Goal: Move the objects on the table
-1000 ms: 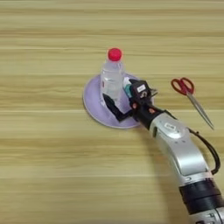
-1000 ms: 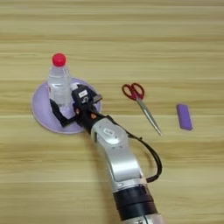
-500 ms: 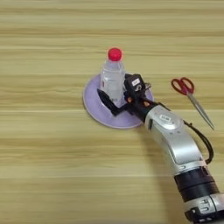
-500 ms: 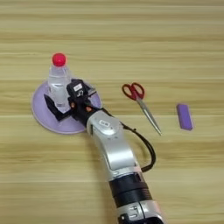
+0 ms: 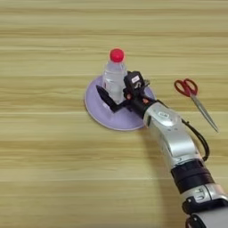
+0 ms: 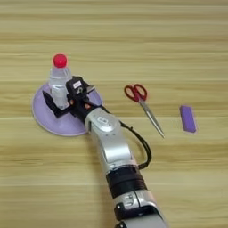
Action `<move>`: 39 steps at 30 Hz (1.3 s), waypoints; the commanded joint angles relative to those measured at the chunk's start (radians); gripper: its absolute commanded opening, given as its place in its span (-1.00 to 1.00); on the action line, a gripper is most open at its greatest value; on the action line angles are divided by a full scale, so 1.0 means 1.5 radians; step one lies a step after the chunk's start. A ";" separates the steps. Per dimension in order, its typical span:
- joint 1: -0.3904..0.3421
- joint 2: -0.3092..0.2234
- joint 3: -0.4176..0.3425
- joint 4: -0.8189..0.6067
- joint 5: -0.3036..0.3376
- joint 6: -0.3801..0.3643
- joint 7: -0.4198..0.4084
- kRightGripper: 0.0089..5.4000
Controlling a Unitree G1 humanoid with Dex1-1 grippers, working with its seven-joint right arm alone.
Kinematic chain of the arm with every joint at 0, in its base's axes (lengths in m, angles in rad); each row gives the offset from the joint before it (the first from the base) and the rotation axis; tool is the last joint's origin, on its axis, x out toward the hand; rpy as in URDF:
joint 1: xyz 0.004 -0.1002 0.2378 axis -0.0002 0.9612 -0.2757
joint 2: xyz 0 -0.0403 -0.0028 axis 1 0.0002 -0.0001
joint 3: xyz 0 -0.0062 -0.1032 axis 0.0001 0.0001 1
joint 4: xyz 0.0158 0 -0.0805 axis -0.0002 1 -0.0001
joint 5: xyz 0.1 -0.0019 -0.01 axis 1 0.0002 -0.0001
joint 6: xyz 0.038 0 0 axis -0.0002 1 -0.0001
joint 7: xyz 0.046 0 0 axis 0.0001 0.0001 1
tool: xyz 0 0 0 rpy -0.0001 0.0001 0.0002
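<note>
A small clear bottle with a red cap stands upright on a round lilac plate at the middle of the wooden table. My right gripper is open and straddles the bottle's lower body. One black finger runs along the bottle's near left side and the other lies at its right. The silver forearm comes in from the lower right. Red-handled scissors lie flat on the wood to the right of the plate, apart from the arm.
A small purple block lies on the table to the right of the scissors, showing in the right eye view only. A black cable loops off the forearm's right side.
The gripper has slid forward and left over the plate, so its fingers now reach further around the bottle. The bottle, plate and scissors have stayed in place.
</note>
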 commanded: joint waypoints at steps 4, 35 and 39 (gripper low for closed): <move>-0.074 0.000 -0.027 0.040 0.006 -0.078 -0.022 0.71; -0.066 -0.014 -0.072 -0.023 0.025 -0.139 -0.050 0.16; -0.068 -0.026 -0.092 -0.050 0.034 -0.129 -0.057 0.16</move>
